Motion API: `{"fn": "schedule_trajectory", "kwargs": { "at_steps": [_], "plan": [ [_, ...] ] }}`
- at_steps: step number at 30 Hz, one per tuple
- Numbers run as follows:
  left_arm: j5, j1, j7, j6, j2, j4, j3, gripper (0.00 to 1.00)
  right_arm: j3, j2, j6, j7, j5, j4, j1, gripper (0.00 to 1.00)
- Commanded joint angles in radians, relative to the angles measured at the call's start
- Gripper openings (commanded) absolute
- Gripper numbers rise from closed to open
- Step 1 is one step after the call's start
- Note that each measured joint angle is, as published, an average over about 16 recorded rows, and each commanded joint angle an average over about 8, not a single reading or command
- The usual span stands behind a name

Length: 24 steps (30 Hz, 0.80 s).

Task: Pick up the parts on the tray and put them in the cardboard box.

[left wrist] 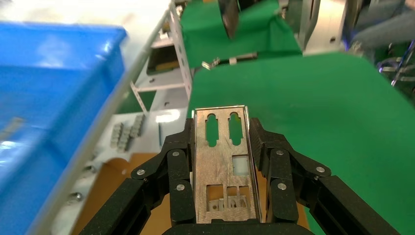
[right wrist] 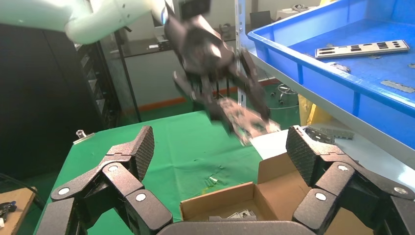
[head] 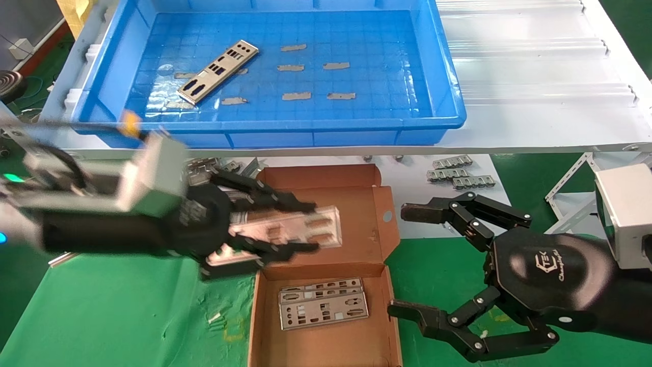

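Note:
The blue tray stands on a raised white shelf at the back and holds one silver plate lying slantwise at its left. The open cardboard box sits below it on the green mat, with a few plates stacked on its floor. My left gripper is shut on another plate, held flat above the box's open lid. The left wrist view shows this plate clamped by its long edges between the fingers. My right gripper hangs open and empty just right of the box.
Small grey patches dot the tray floor. Chunky grey brackets lie on the white surface behind the box, more at its left. The white shelf runs on to the right. Green mat spreads left of the box.

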Motion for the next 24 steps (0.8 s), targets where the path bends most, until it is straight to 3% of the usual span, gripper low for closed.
{"fn": "schedule_trajectory", "kwargs": {
  "at_steps": [1, 9, 18, 19, 24],
  "plan": [
    [0.005, 0.062, -0.021, -0.058, -0.009, -0.088, 0.005, 0.0, 0.0, 0.0, 0.0, 0.0, 0.0, 0.0, 0.0, 1.0],
    [0.153, 0.263, 0.02, -0.328, 0.077, -0.185, 0.06, 0.0, 0.0, 0.0, 0.0, 0.0, 0.0, 0.0, 0.0, 1.0],
    [0.249, 0.363, 0.118, -0.429, 0.158, -0.128, 0.114, 0.03, 0.0, 0.0, 0.0, 0.0, 0.0, 0.0, 0.0, 1.0],
    [0.254, 0.367, 0.132, -0.435, 0.166, -0.115, 0.116, 0.09, 0.0, 0.0, 0.0, 0.0, 0.0, 0.0, 0.0, 1.0],
    [0.258, 0.369, 0.195, -0.44, 0.194, -0.06, 0.118, 0.7, 0.0, 0.0, 0.0, 0.0, 0.0, 0.0, 0.0, 1.0]
  ]
}}
